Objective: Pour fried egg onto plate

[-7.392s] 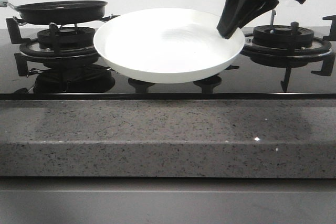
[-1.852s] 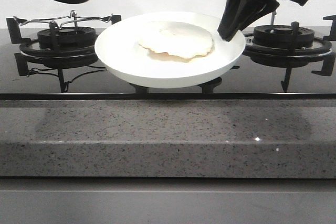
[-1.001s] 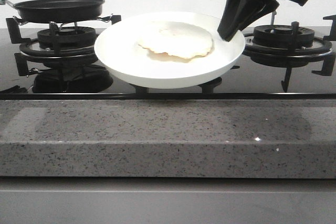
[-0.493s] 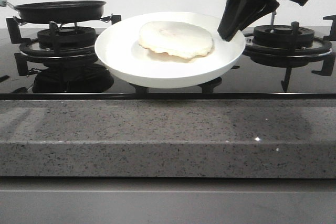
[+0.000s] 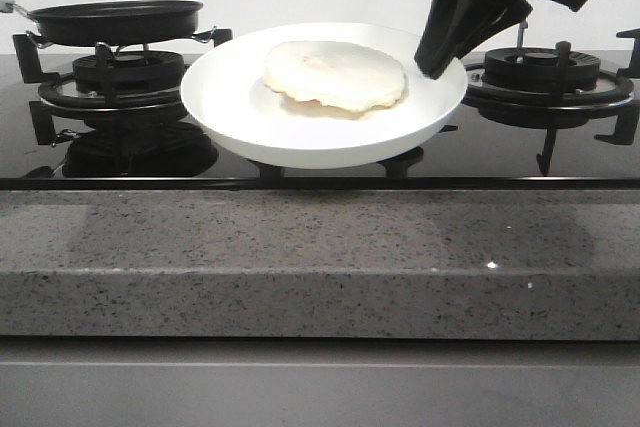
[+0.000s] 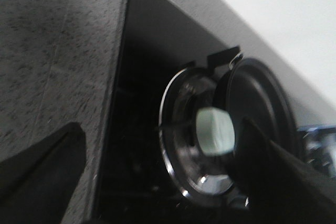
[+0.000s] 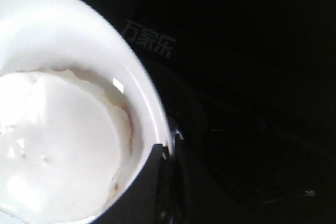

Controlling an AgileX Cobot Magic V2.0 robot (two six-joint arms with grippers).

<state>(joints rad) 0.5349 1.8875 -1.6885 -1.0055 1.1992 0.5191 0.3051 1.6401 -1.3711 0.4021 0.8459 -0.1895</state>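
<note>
The white plate hangs above the middle of the stove. My right gripper is shut on its right rim. The fried egg lies on the plate, pale side up, toward the gripper. The right wrist view shows the egg inside the plate's rim, with my gripper clamped over that rim. In the left wrist view my left gripper is open. Its dark fingers are spread wide, and the pan handle's pale green end shows beyond them, close to one finger.
A black frying pan sits level on the left burner, its handle pointing left. A second burner with raised grate prongs stands under the right arm. A speckled grey counter edge runs along the front.
The plate was bare at first; now the egg lies on it. The pan, raised and tilted at top left, has come down level onto the left burner. The plate and right gripper stayed put.
</note>
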